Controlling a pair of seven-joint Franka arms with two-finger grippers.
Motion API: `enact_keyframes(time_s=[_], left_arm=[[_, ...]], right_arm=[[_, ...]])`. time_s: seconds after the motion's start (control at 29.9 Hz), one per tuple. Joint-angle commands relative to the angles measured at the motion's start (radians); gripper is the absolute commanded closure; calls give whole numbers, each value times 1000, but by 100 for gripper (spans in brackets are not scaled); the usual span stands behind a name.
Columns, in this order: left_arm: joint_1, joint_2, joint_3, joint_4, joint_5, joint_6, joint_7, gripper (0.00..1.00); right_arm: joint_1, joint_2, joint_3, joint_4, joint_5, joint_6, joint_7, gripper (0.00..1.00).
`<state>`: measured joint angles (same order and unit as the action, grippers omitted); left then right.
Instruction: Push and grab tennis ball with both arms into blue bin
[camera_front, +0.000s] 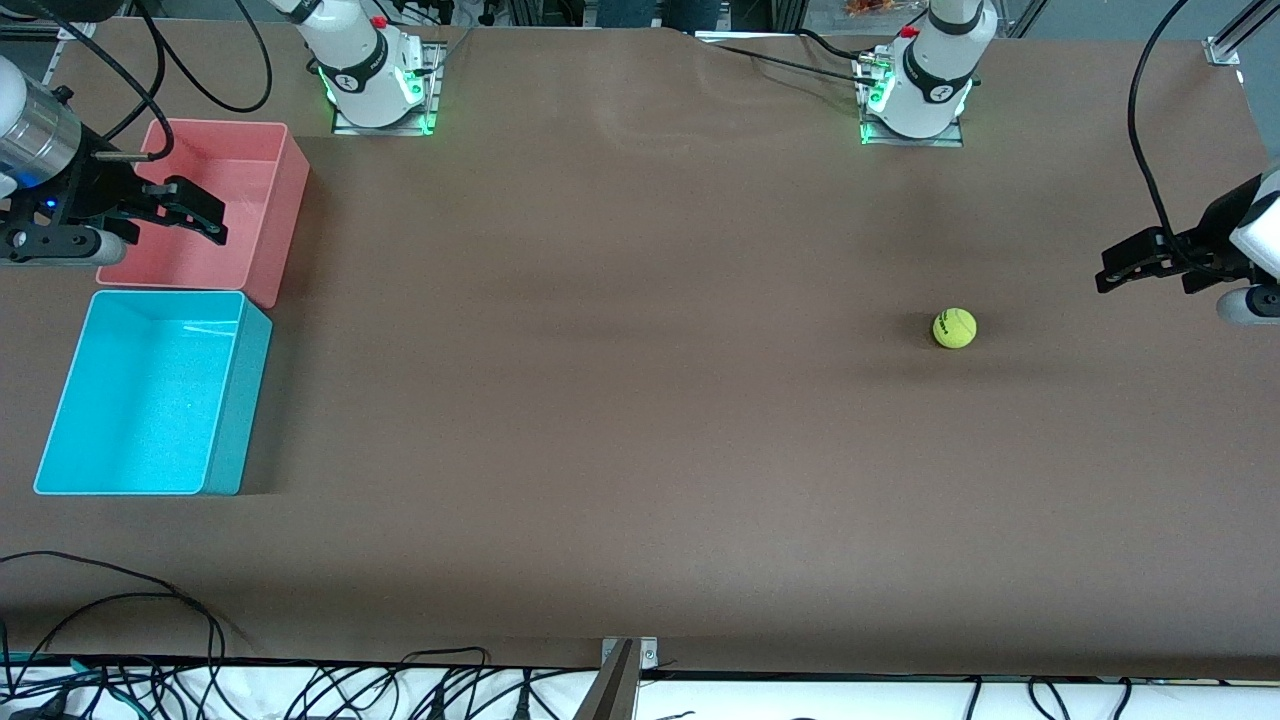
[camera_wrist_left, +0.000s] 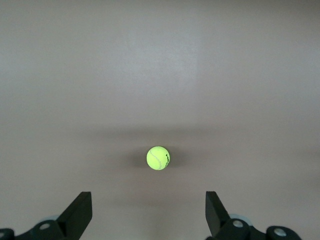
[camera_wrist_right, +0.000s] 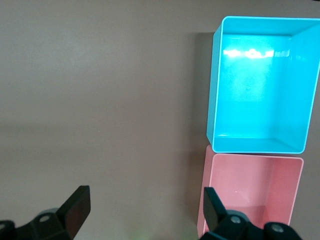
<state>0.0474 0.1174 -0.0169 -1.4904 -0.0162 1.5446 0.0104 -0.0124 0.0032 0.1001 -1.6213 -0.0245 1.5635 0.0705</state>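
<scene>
You have one tennis ball (camera_front: 954, 328) on the worktop (camera_front: 640, 450) toward the left arm's end, and two bins: blue bin (camera_front: 150, 395), pink bin (camera_front: 262, 200). Two tools, both released: left tool (camera_front: 1125, 268) over the worktop near the ball, right tool (camera_front: 195, 212) over the pink bin.

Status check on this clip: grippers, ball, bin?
Left gripper open, up at its table end. Right gripper open over pink bin. Tennis ball loose on table, far from empty blue bin. Path unobstructed.

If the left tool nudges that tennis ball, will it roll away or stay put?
The tennis ball is round and sits free on flat table, so it will likely roll on. Its fuzzy felt probably grips well. The open left tool looks wide enough.
</scene>
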Motion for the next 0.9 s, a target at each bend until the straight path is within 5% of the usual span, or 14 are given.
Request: enact_keyframes(time_s=[0.0, 0.87], left_arm=[[6, 7, -3, 25, -18, -26, 13, 0], [5, 15, -3, 30, -19, -26, -1, 0]], right_arm=[[-9, -14, 12, -9, -15, 4, 11, 0], [-9, -9, 13, 1, -11, -5, 26, 0]])
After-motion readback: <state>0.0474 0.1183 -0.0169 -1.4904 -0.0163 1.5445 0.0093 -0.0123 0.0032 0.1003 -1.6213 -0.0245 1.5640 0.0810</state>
